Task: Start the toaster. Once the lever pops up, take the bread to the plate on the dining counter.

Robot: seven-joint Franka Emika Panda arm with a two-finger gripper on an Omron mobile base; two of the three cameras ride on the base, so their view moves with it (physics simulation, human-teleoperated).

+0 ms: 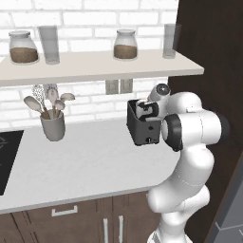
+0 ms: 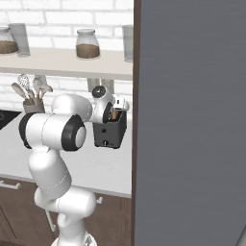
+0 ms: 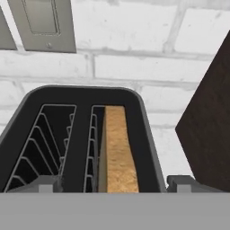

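The dark toaster (image 1: 144,128) (image 2: 110,132) stands on the white worktop against the brick wall, beside a tall dark cabinet. The bread (image 3: 117,148), a tan slice, stands upright in the toaster's (image 3: 81,134) right slot, and its left slot is empty. A bit of the bread (image 2: 115,115) peeks out under the hand. My gripper (image 3: 114,184) (image 1: 143,110) (image 2: 116,108) hangs just above the toaster's top, open, with the left fingertip (image 3: 42,183) over the toaster's left slot, the right one at its right edge, and nothing held. The plate and the dining counter are out of view.
A grey utensil cup (image 1: 53,126) stands left of the toaster, and a cooktop (image 1: 7,159) lies at the far left. A shelf (image 1: 95,66) with jars and glasses hangs overhead. The dark cabinet side (image 1: 209,47) is close on the right, with wall outlets (image 3: 42,22) behind.
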